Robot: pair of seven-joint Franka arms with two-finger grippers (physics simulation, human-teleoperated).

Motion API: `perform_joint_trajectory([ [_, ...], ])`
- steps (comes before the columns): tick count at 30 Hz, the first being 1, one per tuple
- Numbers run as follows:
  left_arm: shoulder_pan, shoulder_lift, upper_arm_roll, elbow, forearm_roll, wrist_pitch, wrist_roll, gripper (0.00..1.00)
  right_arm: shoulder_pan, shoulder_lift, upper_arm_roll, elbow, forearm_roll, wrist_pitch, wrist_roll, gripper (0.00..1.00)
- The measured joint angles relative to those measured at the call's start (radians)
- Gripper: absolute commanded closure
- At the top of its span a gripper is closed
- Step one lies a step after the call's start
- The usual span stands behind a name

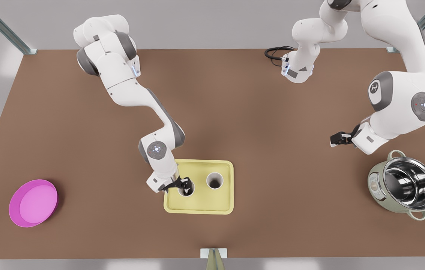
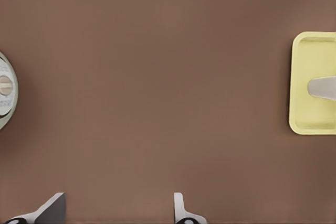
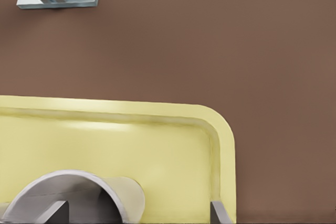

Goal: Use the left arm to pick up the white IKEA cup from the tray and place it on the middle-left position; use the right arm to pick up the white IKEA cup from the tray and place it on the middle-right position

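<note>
At the tray's (image 1: 197, 208) end toward the front view's left, the right pincer (image 1: 185, 184) stood directly over the nearer white cup (image 1: 186, 190). Its jaws were apart. In the right wrist view one finger (image 3: 52, 211) appeared to sit inside the cup's rim and the other (image 3: 220, 213) outside, clear of the wall, so nothing was clamped. The cup stood upright on the tray, long axis vertical and mouth up. The grip therefore looked to depend on the jaws closing across the rim wall.

The second white cup (image 1: 215, 180) stood upright just beside the first, toward the front view's right. The two were apart and not touching.

The left pincer (image 1: 338, 139) waited well away toward the front view's right, near the steel pot (image 1: 403, 185), jaws open and empty. Bare table (image 1: 272, 131) lay between it and the tray. The right arm was plainly the nearer to both cups.

A magenta dish (image 1: 33, 203) lay far off at the front view's left. In my judgement neither it nor the pot obstructed a lift. The neighbouring cup was the only item close enough to be knocked.
</note>
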Motion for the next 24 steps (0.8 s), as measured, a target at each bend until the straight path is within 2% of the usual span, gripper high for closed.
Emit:
perform_joint_trajectory([
  [4, 0.002, -0.003, 0.000, 0.001, 0.008, -0.005, 0.001, 0.00, 0.002, -0.028, 0.005, -0.058, -0.001, 0.002, 0.006, 0.00],
  [5, 0.001, -0.004, -0.001, 0.005, 0.010, -0.006, 0.001, 0.00, 0.003, -0.031, 0.006, -0.062, 0.000, 0.002, 0.008, 0.10],
  [6, 0.000, -0.007, 0.000, 0.006, 0.017, -0.007, 0.001, 0.00, 0.002, -0.034, 0.006, -0.064, 0.002, 0.003, 0.008, 0.40],
  [8, 0.000, -0.008, -0.001, 0.007, 0.027, -0.008, 0.002, 0.00, 0.002, -0.035, 0.007, -0.066, 0.008, 0.004, 0.006, 0.55],
  [10, 0.000, -0.010, -0.002, 0.005, 0.033, -0.010, 0.002, 0.00, 0.001, -0.033, 0.007, -0.066, 0.016, 0.006, -0.001, 0.61],
  [14, -0.008, -0.019, -0.004, 0.001, 0.039, -0.017, 0.002, 0.00, 0.003, -0.028, 0.008, -0.065, 0.008, 0.005, 0.003, 0.64],
  [16, -0.015, -0.019, -0.004, 0.001, 0.040, -0.020, 0.002, 0.00, 0.004, -0.025, 0.008, -0.065, 0.006, 0.005, 0.005, 0.72],
  [17, -0.017, -0.020, -0.004, 0.002, 0.042, -0.021, 0.001, 0.00, 0.005, -0.023, 0.008, -0.065, 0.007, 0.006, 0.005, 0.83],
  [21, -0.016, -0.020, -0.004, 0.002, 0.047, -0.023, 0.001, 0.00, 0.002, -0.037, 0.008, -0.064, 0.019, 0.010, -0.007, 0.97],
  [24, -0.016, -0.021, -0.004, 0.002, 0.048, -0.024, 0.001, 0.00, -0.014, -0.109, 0.007, -0.063, 0.029, -0.021, -0.024, 0.98],
])
